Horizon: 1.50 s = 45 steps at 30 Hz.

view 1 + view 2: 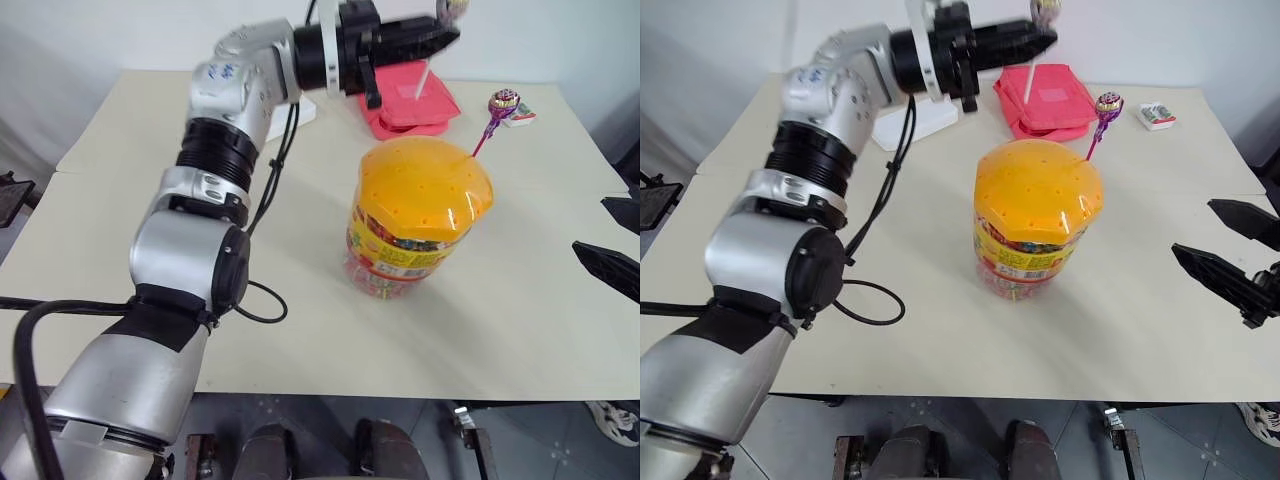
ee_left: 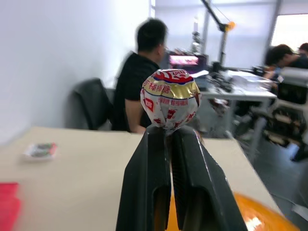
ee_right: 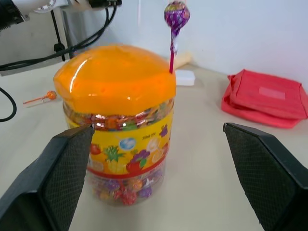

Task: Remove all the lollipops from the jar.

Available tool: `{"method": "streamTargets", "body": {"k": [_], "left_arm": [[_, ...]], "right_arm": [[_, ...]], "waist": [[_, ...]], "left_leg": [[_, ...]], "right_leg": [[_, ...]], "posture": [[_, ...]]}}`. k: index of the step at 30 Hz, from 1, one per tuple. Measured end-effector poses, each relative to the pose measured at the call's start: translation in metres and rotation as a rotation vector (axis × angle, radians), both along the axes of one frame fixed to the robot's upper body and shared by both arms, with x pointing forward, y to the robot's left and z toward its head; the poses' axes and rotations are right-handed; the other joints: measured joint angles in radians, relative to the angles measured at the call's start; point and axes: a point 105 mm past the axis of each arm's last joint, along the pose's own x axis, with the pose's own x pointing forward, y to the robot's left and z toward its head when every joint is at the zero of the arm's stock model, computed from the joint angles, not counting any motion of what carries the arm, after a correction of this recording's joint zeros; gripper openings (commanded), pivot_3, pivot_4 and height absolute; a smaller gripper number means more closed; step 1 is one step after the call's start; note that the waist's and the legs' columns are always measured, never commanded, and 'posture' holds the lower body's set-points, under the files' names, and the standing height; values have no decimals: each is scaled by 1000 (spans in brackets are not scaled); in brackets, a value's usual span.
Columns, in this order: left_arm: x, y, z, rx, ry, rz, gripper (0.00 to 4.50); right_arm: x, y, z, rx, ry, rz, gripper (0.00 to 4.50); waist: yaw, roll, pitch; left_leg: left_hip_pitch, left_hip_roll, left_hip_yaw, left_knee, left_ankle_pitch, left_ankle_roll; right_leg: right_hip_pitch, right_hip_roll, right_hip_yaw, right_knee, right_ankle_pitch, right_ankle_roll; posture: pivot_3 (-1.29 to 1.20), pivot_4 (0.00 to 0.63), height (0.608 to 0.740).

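The left gripper [image 2: 166, 139] is pinching its black jaws fully together on the thin white stick of a lollipop [image 2: 169, 99], just under the round head, whose crinkled foil wrapper is shining gold, red and white; gripping high on the stick is keeping the wrapper uncrushed and, I judge, letting the sweet be drawn straight up out of its hole. In the head views this held lollipop is hanging high above the tabletop [image 1: 520, 330] at about twelve o'clock from the jar [image 1: 415, 215], in front of a soft red pouch [image 1: 410, 100]. The jar is a wide clear plastic tub, a bright fruit label wrapping its middle and loose wrapped candies showing below, capped by a smooth domed orange lid pricked with small holes. A second lollipop [image 1: 503, 102], purple-wrapped on a purple stick, is standing in a hole at the lid's one o'clock edge, so the task is looking unfinished. A third lollipop [image 3: 42, 97], on an orange stick, is lying flat on the tabletop in the right wrist view. The right gripper [image 1: 1230, 250] is waiting at the jar's three o'clock, its textured jaws spread wide and holding nothing, probably ready to steady the jar. A small wrapped packet [image 1: 520, 114] is resting near the pouch.
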Motion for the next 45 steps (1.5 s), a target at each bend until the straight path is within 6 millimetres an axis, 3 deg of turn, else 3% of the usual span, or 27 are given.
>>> {"method": "streamTargets", "body": {"k": [2, 4, 7, 10, 14, 19, 20, 25, 29, 35, 44, 45], "left_arm": [[13, 14, 11, 7, 23, 158, 29], [31, 41, 13, 57, 64, 359, 29], [53, 82, -7, 145, 171, 584, 29], [67, 115, -45, 261, 294, 729, 29], [74, 173, -121, 486, 516, 935, 29], [39, 223, -226, 744, 752, 1047, 29], [34, 224, -232, 748, 763, 1046, 29], [1, 226, -238, 771, 812, 1047, 29], [-8, 218, -239, 764, 839, 1022, 29], [-14, 216, -235, 735, 893, 1013, 1592], [-27, 217, -197, 756, 782, 1011, 4376], [-29, 216, -194, 762, 775, 1004, 4473]], "right_arm": [[4, 1, -1, 4, 7, 14, 4500], [8, 3, -1, 5, 13, 26, 4500], [12, 1, -1, -5, 27, 30, 4500], [16, 4, 0, -13, 33, 53, 4500], [19, 2, 0, -17, 40, 59, 4500], [28, 5, 1, -25, 53, 86, 4500], [28, 4, 0, -25, 57, 84, 4500], [32, 5, 1, -36, 62, 100, 4500], [37, 7, 1, -36, 68, 119, 4500], [41, 9, 2, -47, 71, 128, 4500], [41, 8, 0, -53, 84, 132, 4500], [41, 8, 0, -55, 85, 132, 4500]], "waist": [[-2, 0, 0], [-3, 0, 0], [-4, 1, 0], [0, 1, 0], [-3, 0, 0], [-14, 0, 0], [-12, -1, 1], [1, -2, 1], [4, -2, 1], [0, -2, 1], [1, -2, 1], [1, -2, 1]], "left_leg": [[0, 0, 0, 0, 0, 0], [1, 0, 0, -1, 0, 0], [1, 0, 1, -2, 0, 0], [1, 0, 1, -1, 0, 0], [1, 0, 1, -1, 0, 0], [1, 1, 0, -1, 0, 0], [1, 1, 0, 0, 0, 0], [0, 1, -1, 5, 0, 0], [-2, 1, -2, 7, 0, 0], [-2, 1, -2, 7, 0, 0], [-3, 1, -2, 6, 0, 0], [-3, 1, -2, 6, 0, 0]], "right_leg": [[0, 0, 0, 0, 0, 0], [0, 0, 0, 0, 0, 0], [0, 0, 1, 1, 0, 0], [0, 0, 0, 1, 0, 0], [0, 0, 0, 1, 0, 0], [-1, 1, 1, 2, 0, 0], [-1, 0, 1, 3, 0, 0], [0, 0, 1, 4, 0, 0], [0, 0, 0, 4, 0, 0], [-1, 0, 0, 5, 0, 0], [-1, 0, 0, 5, 0, 0], [-1, 0, 0, 4, 0, 0]], "posture": [[0, 150, 740], [0, 150, 740], [0, 150, 740], [0, 150, 740], [0, 150, 740], [0, 150, 740], [0, 150, 740], [0, 150, 740], [0, 150, 740], [0, 150, 740], [0, 150, 740], [0, 150, 740]]}}
